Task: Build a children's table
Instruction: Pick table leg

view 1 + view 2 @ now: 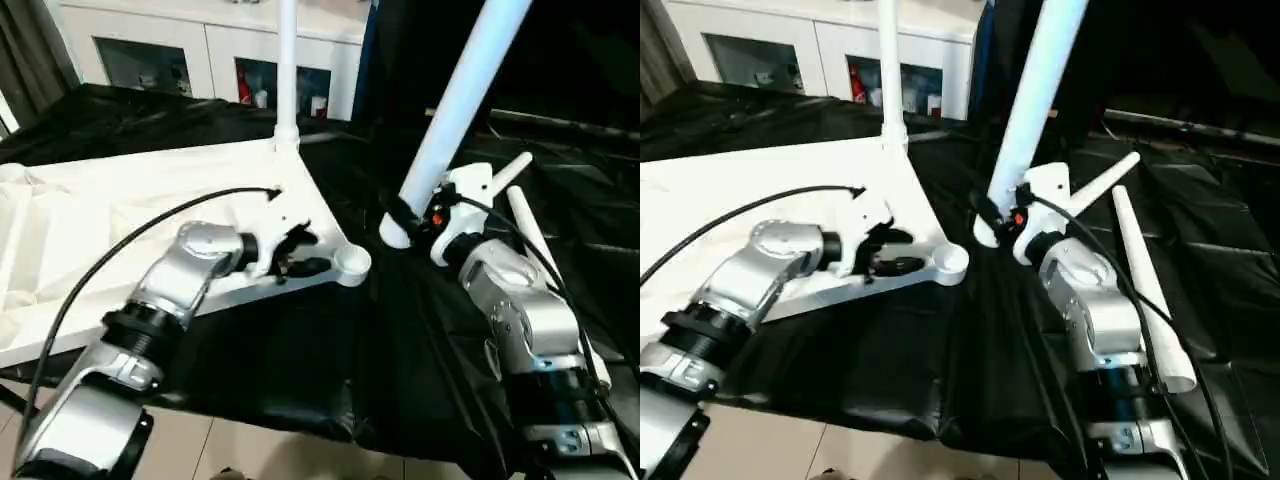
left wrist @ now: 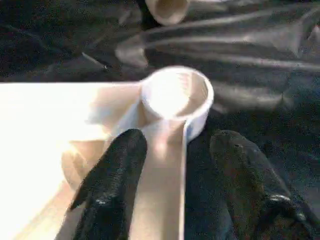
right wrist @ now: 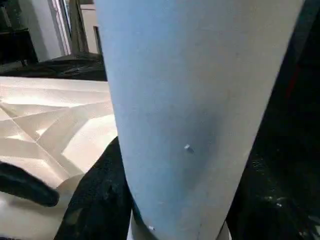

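Nearest the robot, the left gripper [image 1: 296, 252] sat at the near edge of the white plastic table top [image 1: 120, 215], which lay ribbed side up on the black plastic sheet [image 1: 300, 370]. Its two black fingers [image 2: 112, 185] straddled the rim strip that ran to the empty round corner socket [image 2: 176, 95]; the jaws stood apart on either side of it, and whether they pinched it I couldn't quite tell from that close-up.

Just beyond and to the right, the right gripper [image 1: 408, 222] was clamped on the lower end of a long tapered white tube leg [image 1: 462, 100], its fingers wrapped round the tube. That leg's long axis leaned up and away to the right, its bottom end hanging a short gap to the right of the open socket. So the right arm carried the piece, and the socket lay to its left, slightly nearer. The leg would likely need tipping upright over it.

A spare white leg [image 1: 1145, 290] lay on the sheet beside the right forearm. Farther back, one leg [image 1: 287, 70] already stood upright in the far corner, the white glass-door cabinet [image 1: 200, 55] behind.
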